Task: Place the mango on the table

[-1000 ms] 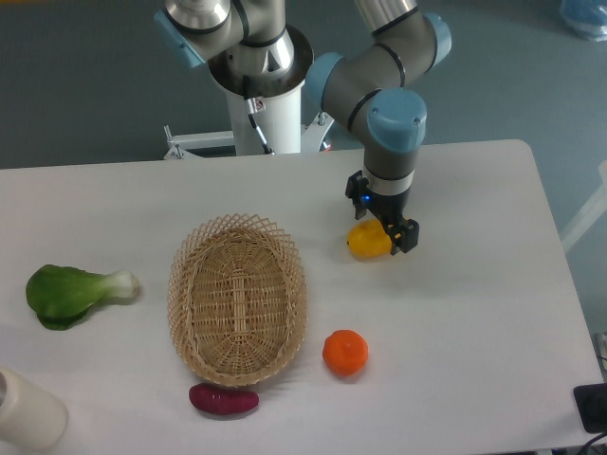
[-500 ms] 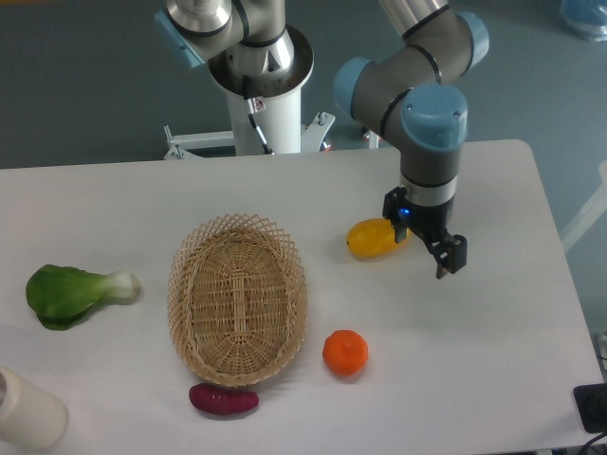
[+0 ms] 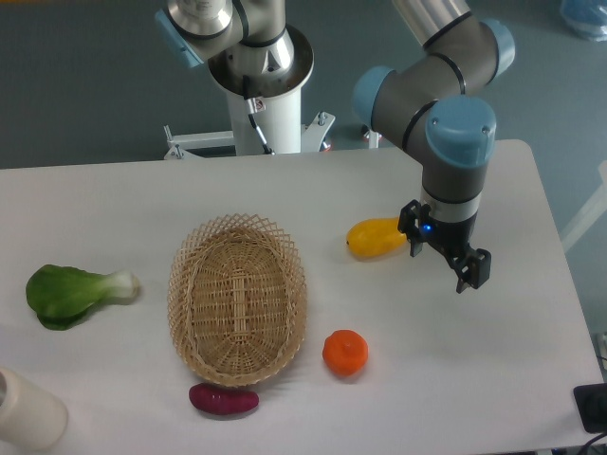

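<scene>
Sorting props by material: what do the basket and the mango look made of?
The basket looks like woven wicker, matte tan, with open lattice at the rim. The mango has smooth, slightly glossy yellow skin; real fruit or plastic replica, I cannot tell.

Beyond the white table (image 3: 285, 185), toward twelve o'clock, the floor (image 3: 85, 76) is a dull grey-blue carpet under even, soft light. A pale blue object (image 3: 583, 17) sits cut off at one o'clock, and a small black item (image 3: 593, 408) lies at the four o'clock corner.
</scene>
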Robot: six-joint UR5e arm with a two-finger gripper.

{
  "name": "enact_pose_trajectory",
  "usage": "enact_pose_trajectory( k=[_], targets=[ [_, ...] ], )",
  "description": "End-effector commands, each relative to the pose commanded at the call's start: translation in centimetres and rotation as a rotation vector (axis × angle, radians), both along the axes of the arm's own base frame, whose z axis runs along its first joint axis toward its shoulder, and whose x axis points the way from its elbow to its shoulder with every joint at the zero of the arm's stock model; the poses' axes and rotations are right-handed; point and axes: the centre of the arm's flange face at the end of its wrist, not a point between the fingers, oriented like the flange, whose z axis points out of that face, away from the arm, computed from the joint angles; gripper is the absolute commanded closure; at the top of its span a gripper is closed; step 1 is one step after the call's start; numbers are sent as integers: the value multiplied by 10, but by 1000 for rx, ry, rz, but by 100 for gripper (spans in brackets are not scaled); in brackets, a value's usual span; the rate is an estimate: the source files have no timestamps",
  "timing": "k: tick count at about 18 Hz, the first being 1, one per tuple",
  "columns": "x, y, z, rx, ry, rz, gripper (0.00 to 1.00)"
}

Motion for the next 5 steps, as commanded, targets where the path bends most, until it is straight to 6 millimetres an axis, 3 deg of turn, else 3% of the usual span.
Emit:
enact_pose_trajectory(
  k=[5],
  targets=[
    [5,-3,-10,-3,-9,4,0]
  ],
)
